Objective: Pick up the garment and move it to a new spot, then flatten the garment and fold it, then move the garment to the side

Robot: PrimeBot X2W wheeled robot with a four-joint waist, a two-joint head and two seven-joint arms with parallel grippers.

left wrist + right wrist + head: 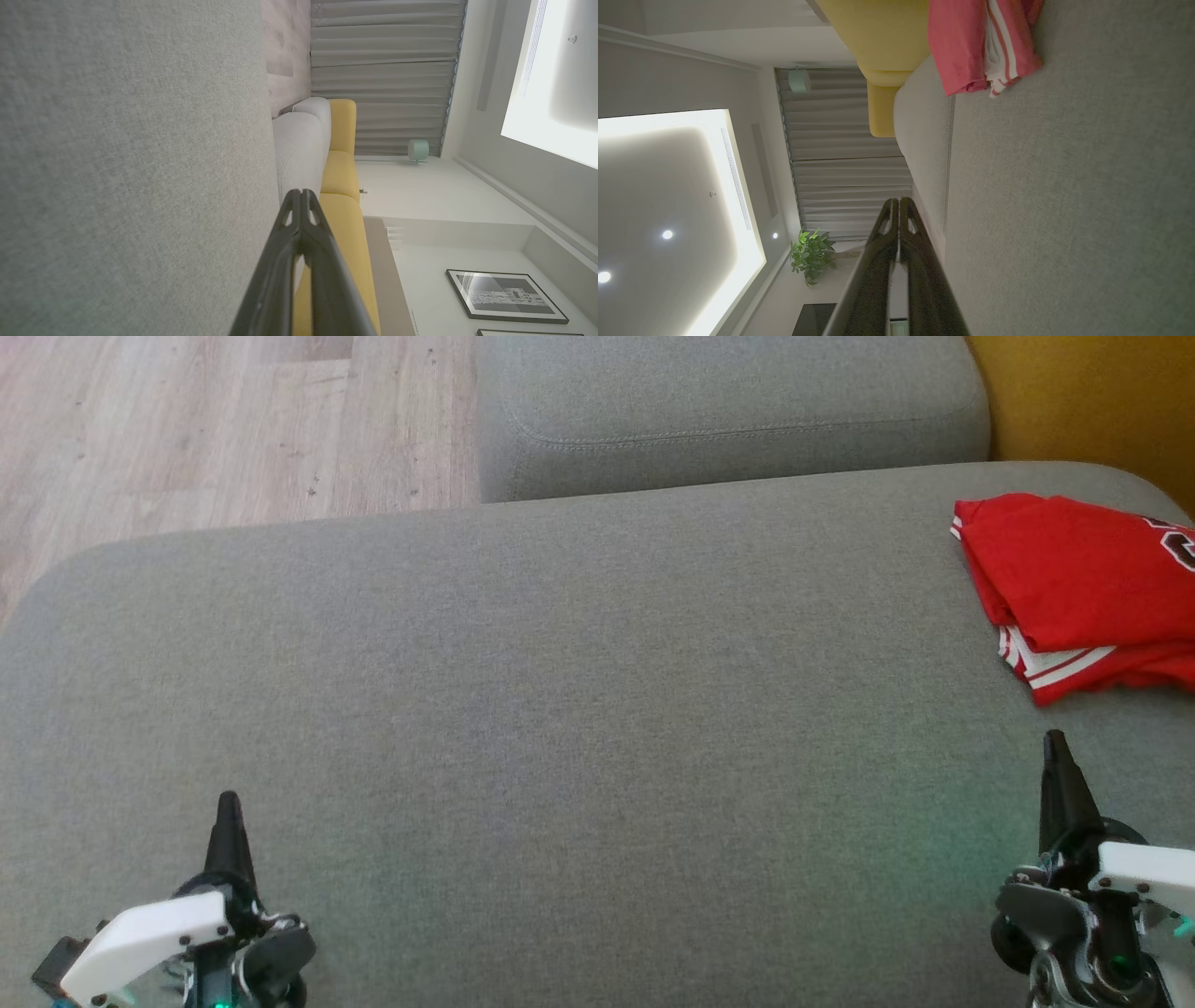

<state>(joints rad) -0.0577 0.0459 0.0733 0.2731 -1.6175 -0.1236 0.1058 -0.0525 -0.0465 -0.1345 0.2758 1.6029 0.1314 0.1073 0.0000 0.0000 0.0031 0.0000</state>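
Both grippers sit low at the near edge of the grey seat cushion (579,728). My left gripper (228,800), near left, has its fingers pressed tight together with nothing in them. My right gripper (1055,739), near right, is the same: pinched closed and holding nothing. Both tips point away from me across the cushion. I can't tell whether they touch the fabric.

Between the grippers and ahead of them the cushion is flat open fabric, with wide room to slide either arm forward or inward.

The garment (1074,583), a red jersey with white stripe trim, lies folded in a compact stack on the far right of the same cushion. It is ahead of my right gripper and apart from it. The head view's edge cuts off its right part, where some dark lettering just shows. Its left edge is fairly straight, and striped layers stick out at the near corner. It lies near the cushion's far edge.

That far edge is rounded, and the far left corner curves off. Past that corner is pale wooden floor (187,429). Behind the middle, a second grey cushion (728,411) butts against the first. At the far right, yellow upholstery (1092,401) is just behind the garment. Further off, the wrist views catch grey curtains (383,70), a framed picture (507,296) and a potted plant (811,254).
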